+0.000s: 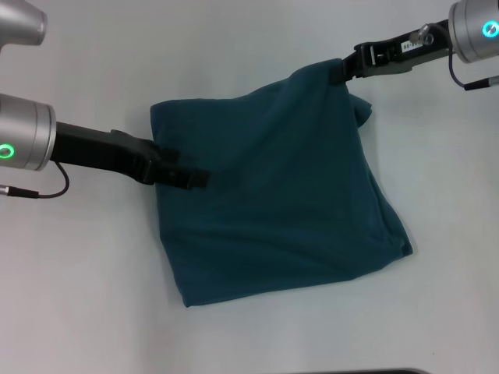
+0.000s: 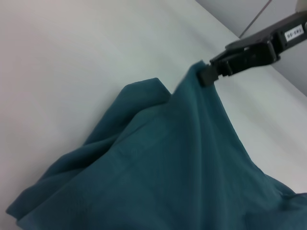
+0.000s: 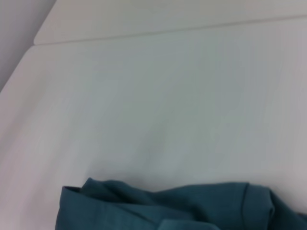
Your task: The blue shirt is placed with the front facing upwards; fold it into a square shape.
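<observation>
The right hand (image 1: 343, 70), at the upper right of the head view, is clamped on a corner of the blue shirt (image 1: 273, 195) and lifts it off the tabletop (image 1: 93, 296), so the cloth rises to a peak there. The left wrist view shows the same pinch at its upper right: the dark fingertips (image 2: 207, 75) are together on a small tuck of fabric.

The left hand (image 1: 193, 178) lies at the middle left of the head view, its tip over the shirt's left edge. It is open, not holding the cloth; the dark tip shows only faintly against the dark fabric.

The shirt's chest and collar do not show; only plain cloth faces up. The right wrist view catches just a rumpled strip of shirt (image 3: 182, 206) along its lower edge, cut off by the frame.

The shirt sits in the centre of the head view, folded to a rough four-sided shape, dark teal-blue, with soft creases running from the lifted corner. Its lower right corner shows layered edges.
</observation>
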{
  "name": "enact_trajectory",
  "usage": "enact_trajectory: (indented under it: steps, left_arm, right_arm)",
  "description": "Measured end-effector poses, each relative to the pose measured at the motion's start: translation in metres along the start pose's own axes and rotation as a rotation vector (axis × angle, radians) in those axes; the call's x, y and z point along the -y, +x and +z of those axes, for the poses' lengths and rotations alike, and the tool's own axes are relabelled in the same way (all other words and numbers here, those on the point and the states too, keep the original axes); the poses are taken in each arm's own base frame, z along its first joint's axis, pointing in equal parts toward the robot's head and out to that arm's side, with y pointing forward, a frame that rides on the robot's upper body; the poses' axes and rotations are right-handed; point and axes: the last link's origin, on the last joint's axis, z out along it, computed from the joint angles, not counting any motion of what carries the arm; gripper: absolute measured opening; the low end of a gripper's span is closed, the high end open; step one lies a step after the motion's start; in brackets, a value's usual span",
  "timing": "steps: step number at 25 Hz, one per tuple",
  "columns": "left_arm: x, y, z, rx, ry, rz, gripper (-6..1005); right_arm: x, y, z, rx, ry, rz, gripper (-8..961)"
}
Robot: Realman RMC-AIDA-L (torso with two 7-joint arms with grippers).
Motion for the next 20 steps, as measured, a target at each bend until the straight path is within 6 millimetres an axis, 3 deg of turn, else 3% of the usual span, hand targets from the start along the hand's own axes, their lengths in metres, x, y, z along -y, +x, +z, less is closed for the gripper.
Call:
enact_trajectory:
  steps: [20]
  left_arm:
    - [0.001, 0.007, 0.001, -0.008, 0.012, 0.013, 845]
  right_arm:
    - [0.015, -0.017, -0.009, 0.062, 0.103, -0.025, 50]
